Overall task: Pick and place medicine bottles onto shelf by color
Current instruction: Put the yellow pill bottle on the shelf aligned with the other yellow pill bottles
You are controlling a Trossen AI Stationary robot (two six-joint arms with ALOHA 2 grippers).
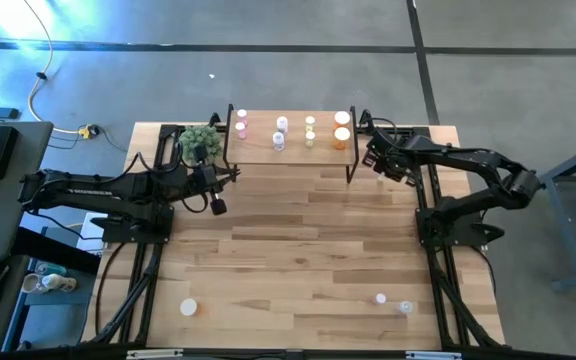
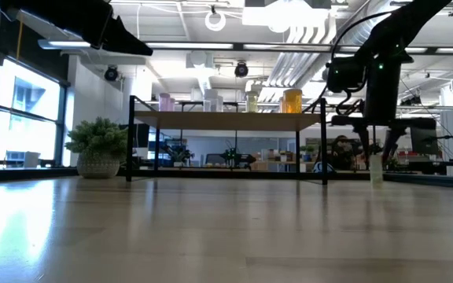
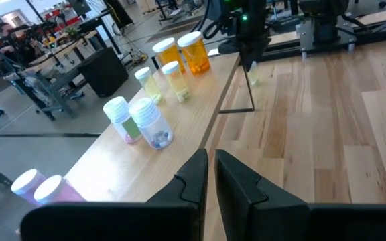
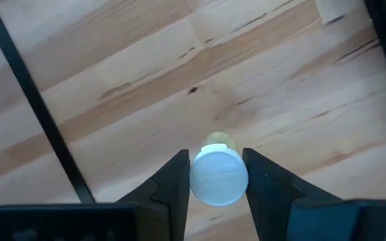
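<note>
Right claw (image 4: 214, 175) pinching white-capped bottle (image 4: 218, 175), tint mostly hidden under cap, left claw (image 3: 211, 175) shut, empty

Robotics lab/workshop: concrete floor (image 1: 268, 70), exposed ceiling ducts (image 2: 289, 31), equipment benches (image 3: 52, 73) w/ monitors.

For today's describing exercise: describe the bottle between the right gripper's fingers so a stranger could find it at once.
Start at the low wooden shelf with black legs at the table's far edge. Just off its right end, the right gripper reaches down over a small yellowish bottle with a white cap. Unlike the shelf's bottles, it stands on the tabletop, between dark fingers.
</note>
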